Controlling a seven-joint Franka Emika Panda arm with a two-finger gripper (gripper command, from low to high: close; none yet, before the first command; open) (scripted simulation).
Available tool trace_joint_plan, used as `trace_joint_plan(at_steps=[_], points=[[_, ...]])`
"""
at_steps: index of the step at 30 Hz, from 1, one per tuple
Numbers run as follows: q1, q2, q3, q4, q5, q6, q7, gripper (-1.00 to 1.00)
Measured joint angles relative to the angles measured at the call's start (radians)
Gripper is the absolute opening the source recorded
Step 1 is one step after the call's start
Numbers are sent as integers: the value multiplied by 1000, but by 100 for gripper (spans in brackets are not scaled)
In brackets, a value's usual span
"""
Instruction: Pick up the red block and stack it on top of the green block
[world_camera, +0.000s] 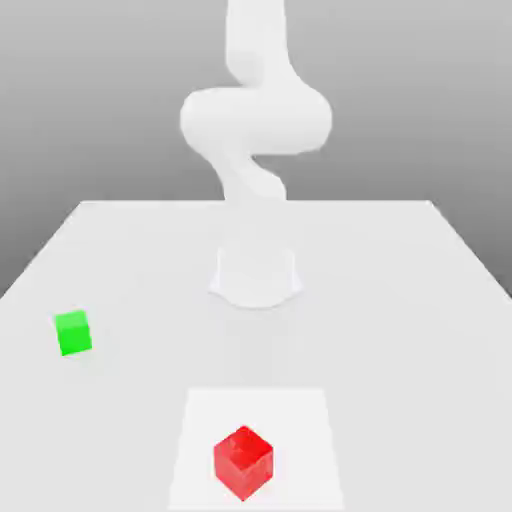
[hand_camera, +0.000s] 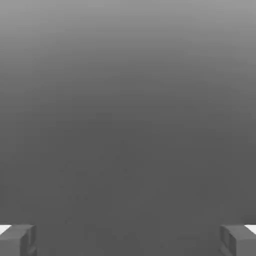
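Note:
The red block (world_camera: 243, 462) is a glossy cube resting near the front edge of the white table (world_camera: 400, 300), turned so that one corner faces the camera. The green block (world_camera: 73, 332) sits on the table toward the exterior view's left, well apart from the red one. In the hand view my gripper (hand_camera: 128, 240) stands open, its two grey fingertips (hand_camera: 17, 239) spread wide with nothing between them and only grey background beyond. The white arm (world_camera: 255, 120) rises from its base at the middle of the table.
The arm's round base (world_camera: 256, 275) stands at the table's centre, behind both blocks. A slightly brighter white square patch (world_camera: 300, 420) lies under the red block.

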Motion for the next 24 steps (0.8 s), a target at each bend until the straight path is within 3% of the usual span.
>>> trace_joint_plan(at_steps=[9, 16, 24], points=[[131, 334, -133, -83, 76, 136, -331, 0], [174, 589, -176, -146, 133, 239, -581, 0], [163, 863, -176, -217, 88, 369, -782, 0]])
